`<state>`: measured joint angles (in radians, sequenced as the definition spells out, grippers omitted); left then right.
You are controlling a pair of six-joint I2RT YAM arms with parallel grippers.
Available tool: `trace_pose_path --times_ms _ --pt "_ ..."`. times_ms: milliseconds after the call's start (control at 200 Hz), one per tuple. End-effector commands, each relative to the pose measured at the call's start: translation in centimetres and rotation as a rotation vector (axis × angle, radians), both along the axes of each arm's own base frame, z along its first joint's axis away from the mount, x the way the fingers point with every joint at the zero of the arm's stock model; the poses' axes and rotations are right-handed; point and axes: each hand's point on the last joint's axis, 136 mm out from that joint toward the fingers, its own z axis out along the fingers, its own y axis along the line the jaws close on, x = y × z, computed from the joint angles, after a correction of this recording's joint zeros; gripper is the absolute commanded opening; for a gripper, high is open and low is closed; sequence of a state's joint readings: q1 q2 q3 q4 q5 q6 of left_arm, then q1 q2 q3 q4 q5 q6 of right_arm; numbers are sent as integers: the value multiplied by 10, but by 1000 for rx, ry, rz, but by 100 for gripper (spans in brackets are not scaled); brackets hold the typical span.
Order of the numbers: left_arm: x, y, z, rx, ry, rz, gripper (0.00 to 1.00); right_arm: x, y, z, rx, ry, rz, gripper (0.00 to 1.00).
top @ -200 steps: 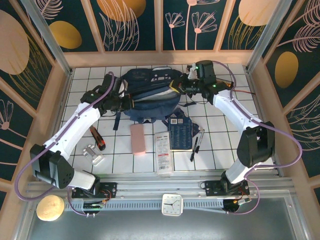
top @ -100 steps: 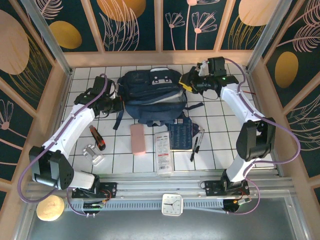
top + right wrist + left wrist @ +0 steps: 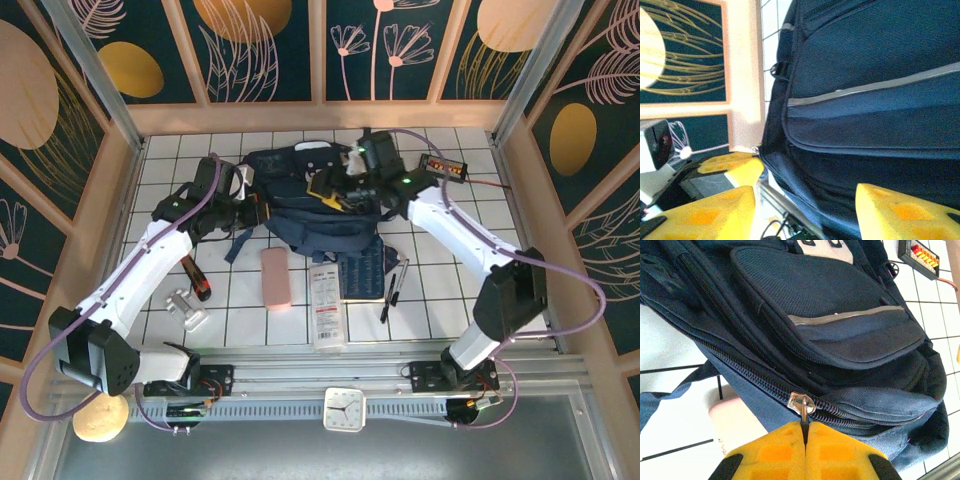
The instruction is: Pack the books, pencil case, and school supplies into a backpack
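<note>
nearest the arms' bases, nothing is packed yet: the booklet [image 3: 326, 305], the pink case [image 3: 275, 278], the book [image 3: 362, 265] and the pens [image 3: 394, 285] lie in a loose row on the tiles. the case's far end is just beside the bag's near edge. the book's far edge touches it or is tucked under it, i can't tell which. beyond them the bag [image 3: 300, 210] lies mid-table.

the left gripper [image 3: 805, 429] is pinched tight on the zipper pull [image 3: 802, 404] at the bag's left side, with only the thin metal tab between its fingers. that's the weak spot, i'd say: the tab is small and slick, so a pull at an angle to the teeth could slide it out, or jam the slider where the zip bends. the bag is soft and nothing holds it down, so a hard tug may drag the whole thing across the tiles, shoving the case and book with it.

farther on, the right gripper [image 3: 806, 192] hangs over the bag with its fingers spread, holding nothing. if it closes there to brace, it may catch just the outer pocket layer, and the fabric would bunch instead of keeping the zip taut. the box [image 3: 443, 165] and its cable sit near that arm at the far right, a snag risk.
</note>
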<state>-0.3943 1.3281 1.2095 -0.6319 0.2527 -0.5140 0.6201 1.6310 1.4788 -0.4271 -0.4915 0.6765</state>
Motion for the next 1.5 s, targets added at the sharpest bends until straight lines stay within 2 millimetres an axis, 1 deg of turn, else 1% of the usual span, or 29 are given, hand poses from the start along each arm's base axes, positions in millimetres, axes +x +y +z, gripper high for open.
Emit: trace_pose_path --times_ms 0,35,70,155,240,365,465,550,651,761,841,916,981,1201,1271,1316,1346,1421,1456,1476,1496 --pt "6 -5 24 -46 -95 -19 0 -4 22 -2 -249 -436 238 61" --pt "5 -4 24 -41 -94 -23 0 -1 20 -12 -336 -519 271 64" --pt "4 -4 23 -37 -93 -25 0 3 17 -20 -400 -565 298 66" --pt "2 -3 23 -34 -95 -28 0 12 13 -32 -471 -587 350 66" --pt "1 -2 24 -39 -98 -26 0 11 17 -42 -502 -594 415 66" --pt "1 -2 25 -36 -100 -27 0 12 16 -58 -541 -576 449 64" --pt "2 -2 25 -31 -102 -27 0 8 20 -63 -543 -568 500 61" --pt "4 -3 23 -26 -98 -34 0 4 24 -58 -519 -564 524 62" --pt "4 -2 21 -17 -97 -36 0 -4 31 -49 -463 -564 561 65" --pt "3 -1 17 -6 -95 -37 0 -21 45 -34 -338 -554 636 68" --pt "4 0 15 0 -95 -36 0 -30 50 -32 -294 -542 686 68" --pt "4 0 15 0 -96 -38 0 -33 47 -43 -321 -528 716 68" --pt "5 -1 18 -5 -101 -38 0 -30 40 -57 -366 -503 726 68" --pt "3 0 19 4 -105 -44 0 -13 10 -98 -444 -429 696 65" --pt "2 2 18 10 -104 -42 0 -9 2 -108 -481 -410 690 61" --pt "1 3 17 19 -101 -42 0 -6 -1 -109 -492 -409 675 53" --pt "0 4 17 28 -101 -42 0 -4 -3 -108 -494 -412 670 44" --pt "-1 12 14 71 -98 -29 0 4 -9 -107 -513 -415 641 15" --pt "-2 17 11 92 -94 -23 0 8 -12 -106 -524 -421 628 4" --pt "-3 19 10 99 -91 -21 0 9 -13 -104 -526 -426 622 0" --pt "-3 21 8 105 -87 -18 0 11 -14 -102 -524 -430 619 0"
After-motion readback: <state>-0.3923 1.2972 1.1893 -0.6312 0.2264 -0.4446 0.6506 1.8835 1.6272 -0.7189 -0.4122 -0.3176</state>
